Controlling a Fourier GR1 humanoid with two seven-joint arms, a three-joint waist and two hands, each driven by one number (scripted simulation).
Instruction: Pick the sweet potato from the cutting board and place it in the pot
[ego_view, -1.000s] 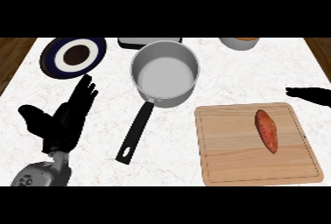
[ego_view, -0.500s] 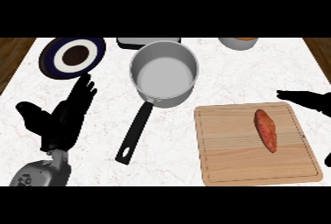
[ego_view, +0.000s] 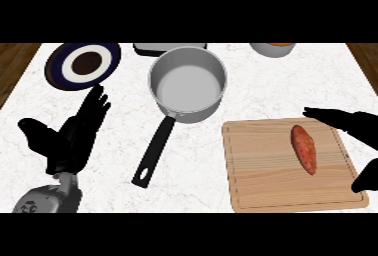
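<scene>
Sweet potato (ego_view: 303, 155), tapered orange, lies lengthwise on wooden cutting board (ego_view: 280, 190) at desk's (ego_view: 207, 165) right. Right hand (ego_view: 354, 131) at board's right edge, fingers spread, grasping nothing. Left hand (ego_view: 70, 137) rests released at left. Steel pot (ego_view: 187, 82), black handle, w/ bare marble around.

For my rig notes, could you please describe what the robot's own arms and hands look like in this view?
The left hand is matte black with slim black fingers and a thumb, joined to a grey forearm that bears a small dark round marking. The right hand is likewise black; only part of it shows at the view's right edge. No cables or sleeves are visible.
</scene>
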